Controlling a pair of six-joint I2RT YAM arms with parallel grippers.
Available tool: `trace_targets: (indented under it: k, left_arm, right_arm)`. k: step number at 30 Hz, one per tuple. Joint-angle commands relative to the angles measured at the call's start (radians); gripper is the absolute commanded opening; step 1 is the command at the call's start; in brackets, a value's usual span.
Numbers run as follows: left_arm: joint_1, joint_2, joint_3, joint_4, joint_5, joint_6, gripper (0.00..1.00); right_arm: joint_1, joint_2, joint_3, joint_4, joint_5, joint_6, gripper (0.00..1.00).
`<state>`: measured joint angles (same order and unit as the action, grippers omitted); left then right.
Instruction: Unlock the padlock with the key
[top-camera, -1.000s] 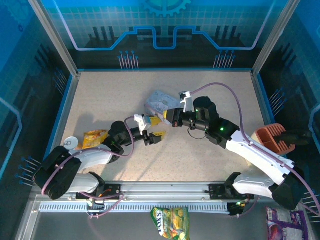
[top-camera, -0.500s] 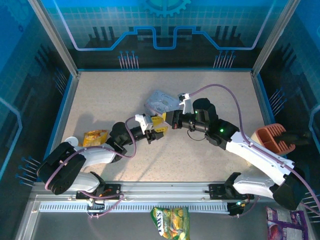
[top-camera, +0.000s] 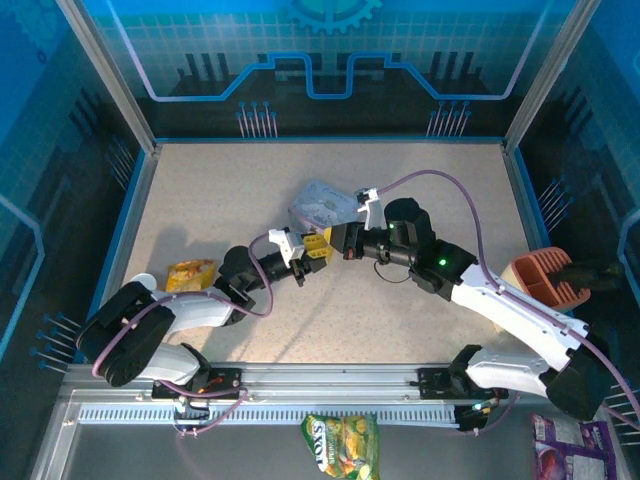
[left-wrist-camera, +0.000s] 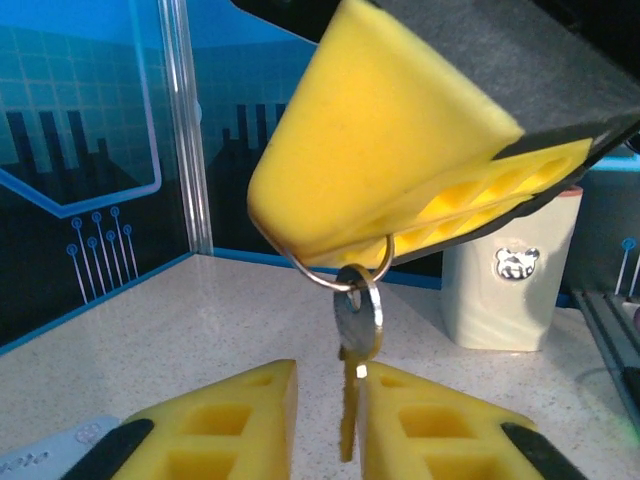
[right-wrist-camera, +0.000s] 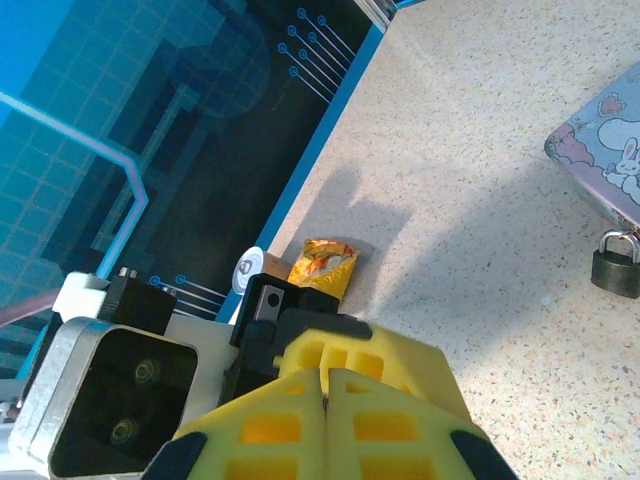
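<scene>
between the fingers of my left gripper (left-wrist-camera: 328, 410), narrowly apart, hangs the key (left-wrist-camera: 356, 335), its ring (left-wrist-camera: 310, 278) clamped in my right gripper (right-wrist-camera: 325, 385). padlock (right-wrist-camera: 615, 262) lies on the tabletop (right-wrist-camera: 480, 200), off to my right gripper's side. recommend pinching the blade squarely before releasing the ring.

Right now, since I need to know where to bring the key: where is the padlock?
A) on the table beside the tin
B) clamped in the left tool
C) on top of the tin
A: in the right wrist view the padlock lies on the table, right beside the tin.
</scene>
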<state>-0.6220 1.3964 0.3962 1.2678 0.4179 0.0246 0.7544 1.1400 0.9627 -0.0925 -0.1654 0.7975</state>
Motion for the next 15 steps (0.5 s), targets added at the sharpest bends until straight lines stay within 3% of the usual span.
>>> trace_targets:
  k: [1,4,9,12,15]
  left_arm:
    - [-0.01,0.012,-0.013,0.059,-0.013,0.006,0.15]
    - [-0.01,0.006,-0.02,0.065,-0.018,0.004,0.01]
    - [-0.01,-0.031,-0.042,0.025,-0.025,0.003,0.0]
    - [-0.01,-0.13,-0.038,-0.194,-0.021,0.026,0.0]
    - [-0.01,-0.293,0.026,-0.628,-0.037,0.082,0.0]
  right_arm:
    - [0.016,-0.023,-0.013,0.016,-0.001,0.012,0.0]
    - [0.017,-0.026,-0.015,0.016,-0.002,0.012,0.0]
    - [0.013,-0.036,-0.027,0.011,0.018,0.003,0.0]
    - [-0.021,-0.056,-0.045,-0.023,0.047,-0.027,0.26]
    - [-0.099,-0.102,-0.12,-0.03,0.056,-0.07,0.43]
